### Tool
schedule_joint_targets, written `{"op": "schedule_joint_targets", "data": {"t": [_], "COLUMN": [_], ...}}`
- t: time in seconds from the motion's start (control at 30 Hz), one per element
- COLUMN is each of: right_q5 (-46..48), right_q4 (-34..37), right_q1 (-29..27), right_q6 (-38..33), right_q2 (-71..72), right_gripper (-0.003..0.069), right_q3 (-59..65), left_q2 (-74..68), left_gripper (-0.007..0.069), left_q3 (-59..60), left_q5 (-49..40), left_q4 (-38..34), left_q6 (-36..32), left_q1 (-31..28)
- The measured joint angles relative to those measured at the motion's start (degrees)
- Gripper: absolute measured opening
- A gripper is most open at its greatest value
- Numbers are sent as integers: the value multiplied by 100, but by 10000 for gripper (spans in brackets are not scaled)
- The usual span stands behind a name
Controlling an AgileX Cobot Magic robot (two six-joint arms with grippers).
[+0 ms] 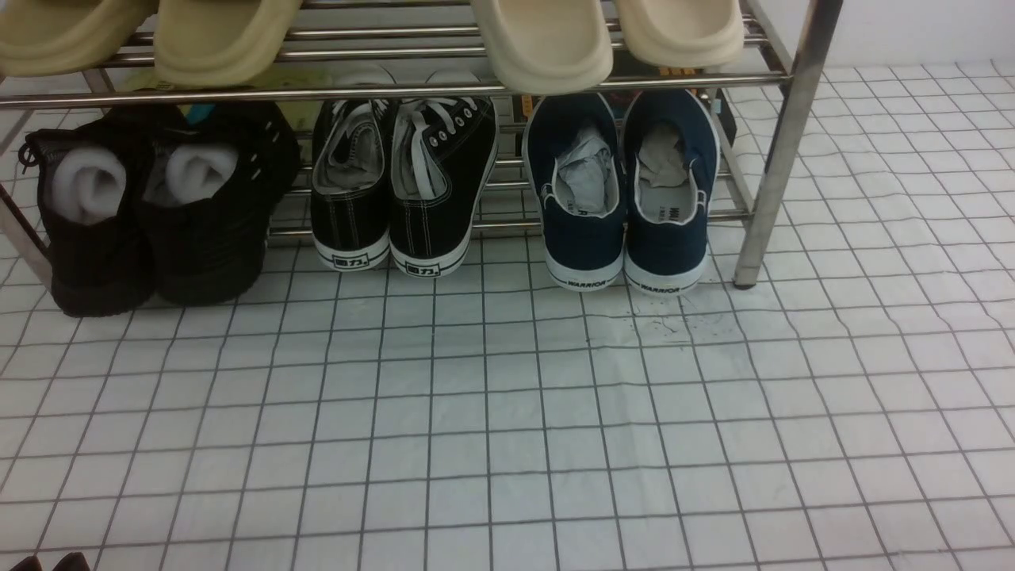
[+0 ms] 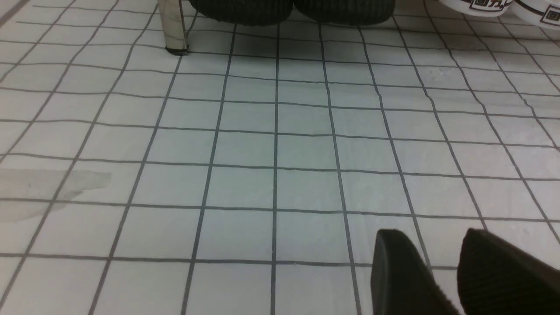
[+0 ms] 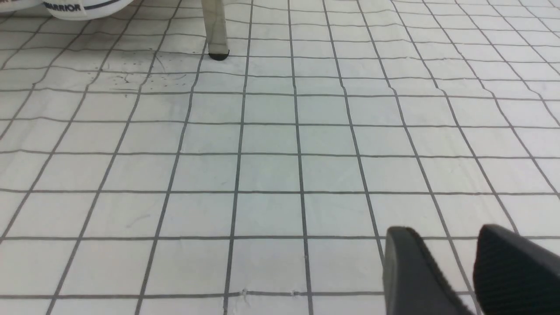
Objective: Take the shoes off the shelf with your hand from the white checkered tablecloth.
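Observation:
The navy blue shoes (image 1: 622,206) stand side by side on the lowest tier of the steel shelf (image 1: 781,151), at its right end. Their heels point toward me, with grey paper stuffed inside. Two white "WARRIOR" soles show at the edge of the right wrist view. My right gripper (image 3: 444,234) hovers open over the white checkered tablecloth (image 3: 271,175), well short of the shoes, with only cloth between its fingers. My left gripper (image 2: 431,236) is also open and empty above the cloth. No arm reaches the shoes in the front view.
Black lace-up sneakers (image 1: 404,182) and all-black shoes (image 1: 158,206) with white foam share the lower tier to the left. Beige slippers (image 1: 547,40) sit on the upper rails, overhanging the shoes. The rack's right front leg (image 3: 215,30) stands just beside the navy pair.

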State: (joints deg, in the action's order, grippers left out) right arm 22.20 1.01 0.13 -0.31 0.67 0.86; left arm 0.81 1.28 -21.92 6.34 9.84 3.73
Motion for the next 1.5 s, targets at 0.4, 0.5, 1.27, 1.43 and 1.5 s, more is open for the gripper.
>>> {"op": "schedule_joint_targets", "data": {"t": [0.4,0.5,1.27,1.43,1.5], "right_q5": [0,0,-210,-523,-452], "right_q4": [0,0,3718,3708,3385], "right_q1": [0,0,0,0,0], "right_q6": [0,0,2383,1485,698], "right_q2": [0,0,0,-19,-288], "right_gripper": [239,239,239,177,101], "right_q3": [0,0,54,-590,-1267], "left_q2": [0,0,0,0,0], "left_gripper": [240,240,240,240,240], "left_q3": [0,0,0,0,0], "left_q5": [0,0,0,0,0], "left_q4": [0,0,0,0,0], "left_q6": [0,0,0,0,0], "left_q1": [0,0,0,0,0]}}
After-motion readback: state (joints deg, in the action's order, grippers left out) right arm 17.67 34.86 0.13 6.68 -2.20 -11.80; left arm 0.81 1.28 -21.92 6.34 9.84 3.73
